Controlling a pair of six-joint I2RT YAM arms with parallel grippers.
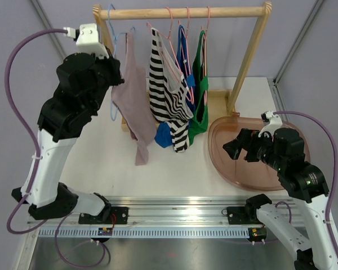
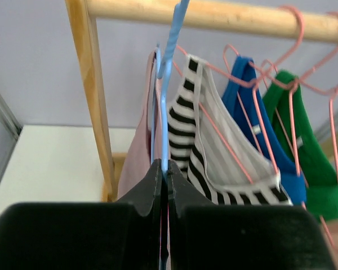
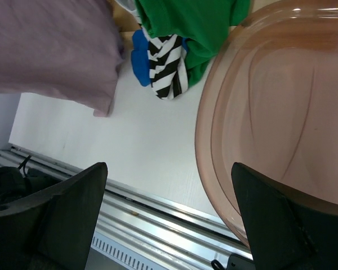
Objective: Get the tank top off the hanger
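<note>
Left hand [image 2: 164,175] pinching blue hanger [image 2: 170,79] bearing mauve tank top [image 1: 132,93] | right hand [image 3: 169,169] spread above rim of pink tub [image 3: 270,90]

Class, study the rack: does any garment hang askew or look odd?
The mauve top hangs lopsided on the blue hanger, gathered toward one side, with its hem trailing down to a point. The left gripper is shut on that hanger. Nothing looks spilled or torn.

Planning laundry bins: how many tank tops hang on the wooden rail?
4, left to right: mauve top on the blue hanger pinched by the left gripper, striped top, blue top, green top. Others may hide behind.
</note>
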